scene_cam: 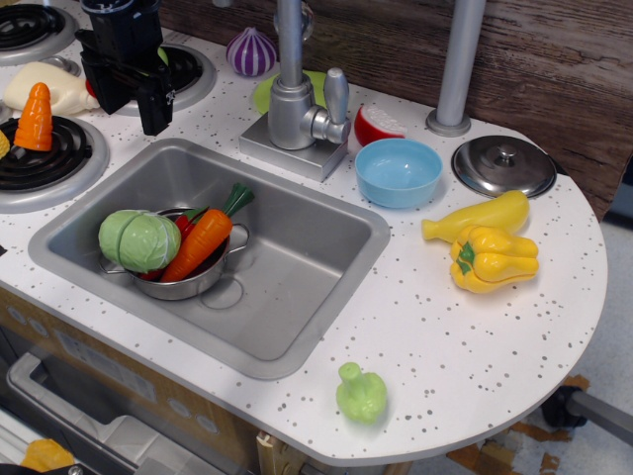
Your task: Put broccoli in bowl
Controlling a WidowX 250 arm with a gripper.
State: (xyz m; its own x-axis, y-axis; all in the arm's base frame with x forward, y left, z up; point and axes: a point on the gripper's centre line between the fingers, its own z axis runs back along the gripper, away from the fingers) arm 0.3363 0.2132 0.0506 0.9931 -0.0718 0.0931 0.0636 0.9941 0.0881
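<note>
Observation.image — broccoli [362,394] near counter's front edge, bowl [398,171] well apart — gripper [138,94] open.

The white speckled counter [465,346] carries the broccoli [362,394] near its front edge. Further back – blue bowl [398,172], steel lid [503,165], yellow pepper [493,258].

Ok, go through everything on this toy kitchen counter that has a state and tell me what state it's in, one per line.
claw: over the stove, holding nothing; open
broccoli: lying on the counter near the front edge
bowl: upright, empty
steel lid: off the pot, flat on the counter
steel pot: in the sink, holding cabbage and carrot
</note>
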